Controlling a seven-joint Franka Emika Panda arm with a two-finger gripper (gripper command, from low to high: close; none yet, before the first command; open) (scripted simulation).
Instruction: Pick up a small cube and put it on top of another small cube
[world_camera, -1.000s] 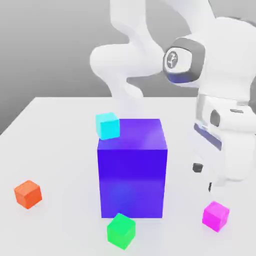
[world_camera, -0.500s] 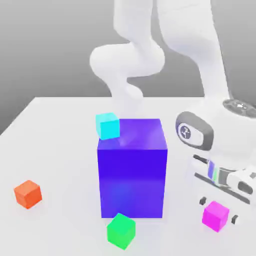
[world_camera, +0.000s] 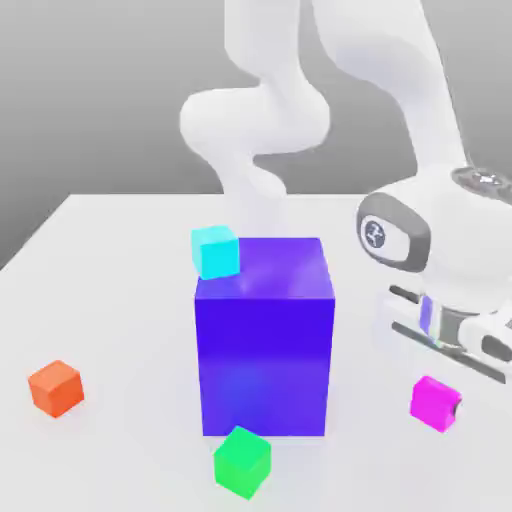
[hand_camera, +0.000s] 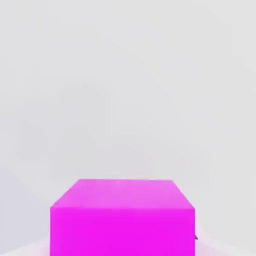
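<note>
**Small magenta-pink cube gripped, not yet carried**

The small magenta-pink cube (world_camera: 434, 402) sits at the lower right of the exterior view, low over the white surface (world_camera: 120, 300), with the hand (world_camera: 436, 400) down around it. You can see a dark fingertip against the cube's right face, and in the hand view the cube (hand_camera: 122, 220) fills the lower middle of the frame, close under the camera. Your hand has shut on this cube and has hold of it; whether it has left the surface I cannot tell.

The small bright green cube (world_camera: 242, 460), your target, lies at the bottom centre of the exterior view, just in front of the big blue-purple block (world_camera: 264, 335) and well apart from the magenta cube. Nothing rests on it yet.

So the grasp looks done. What is left for you, as I judge it: lift, carry toward the exterior view's left past the block's lower corner, and set the cube squarely on the green one before letting go. The cyan cube (world_camera: 215, 250) and orange cube (world_camera: 56, 387) lie away from that path.
</note>
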